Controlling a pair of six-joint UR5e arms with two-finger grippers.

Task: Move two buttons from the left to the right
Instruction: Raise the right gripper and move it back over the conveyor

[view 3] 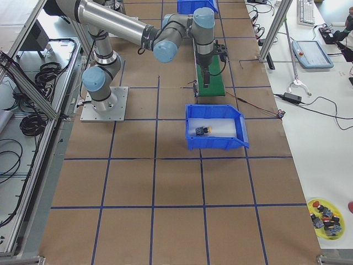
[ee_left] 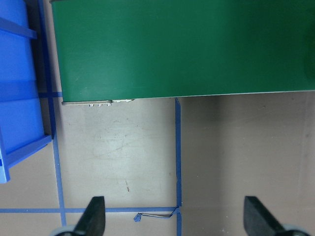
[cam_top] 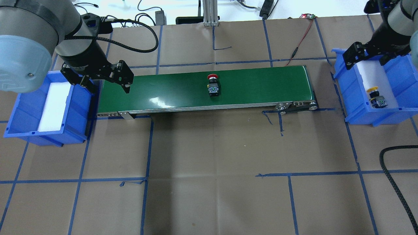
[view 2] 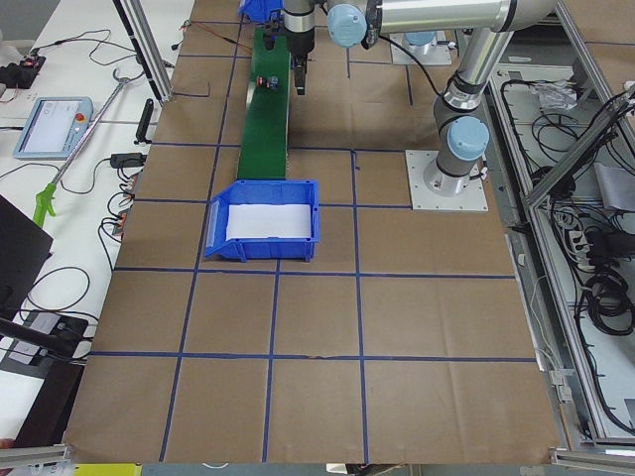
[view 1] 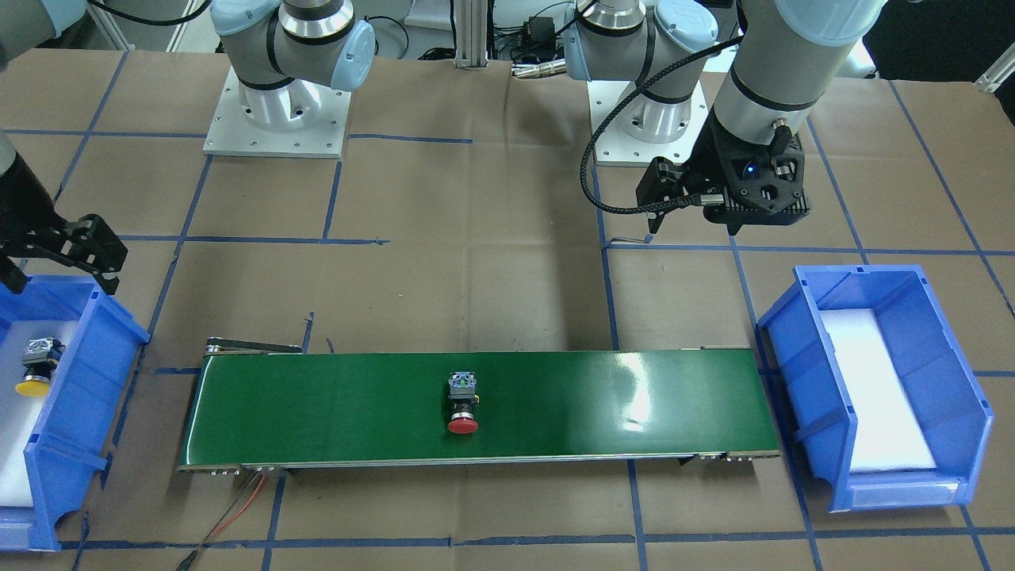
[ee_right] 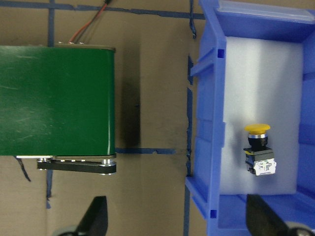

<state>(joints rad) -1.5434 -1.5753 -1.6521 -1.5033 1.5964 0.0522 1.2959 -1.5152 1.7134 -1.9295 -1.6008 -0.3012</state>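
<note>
A: Front view: seeing red button [view 1: 462, 404] on its side, midway along belt [view 1: 317, 408]. Reason?
B: Likely in transit to belt's robot-right end. Also seeing yellow button [view 1: 37, 369] in blue bin [view 1: 87, 381] just past that end; judged delivered.
A: Overhead?
B: Finding left gripper [cam_top: 109, 88] spread, empty, near belt's robot-left end; right gripper [cam_top: 366, 63] spread, empty, above bin by belt's other end. Probably staged for pickup.
A: Wrist cams?
B: Confirming: jaws wide on both, nothing between.
</note>
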